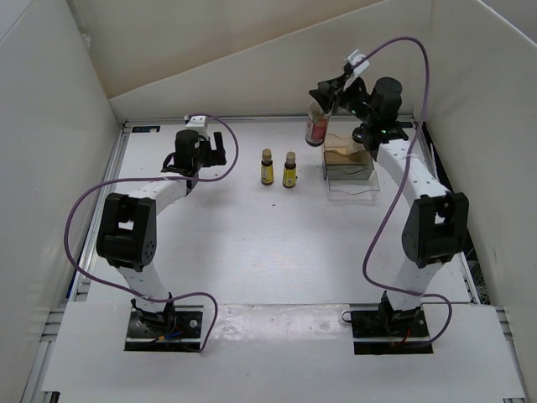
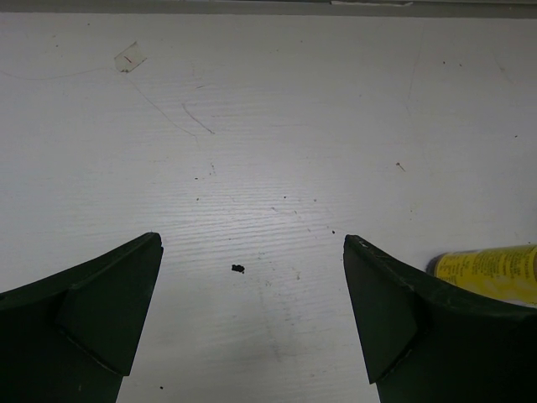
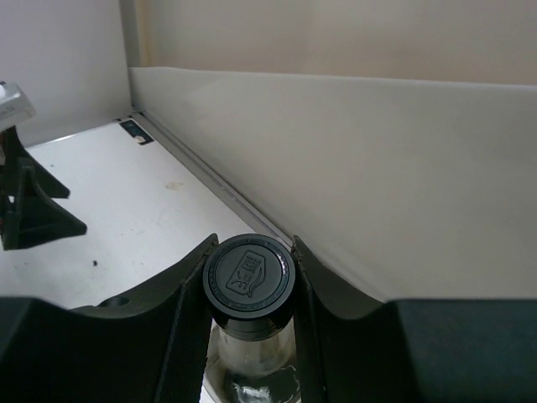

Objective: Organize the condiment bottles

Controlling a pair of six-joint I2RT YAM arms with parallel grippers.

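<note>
My right gripper [image 1: 325,102] is shut on the neck of the taller clear bottle with a red label [image 1: 316,126] and holds it in the air near the back wall, left of a clear tray [image 1: 352,189]. In the right wrist view the fingers [image 3: 250,245] clamp just under its black cap [image 3: 249,275]. Two tiny yellow-labelled bottles with brown caps [image 1: 267,167] [image 1: 289,170] stand side by side mid-table. My left gripper [image 1: 220,149] is open and empty just left of them; one yellow label [image 2: 491,270] shows past its right finger. The short black-capped bottle is not clearly visible.
The clear tray has something brownish [image 1: 346,156] in its back compartment. White walls enclose the table on the back and both sides. A dark speck [image 2: 238,269] lies on the table between my left fingers.
</note>
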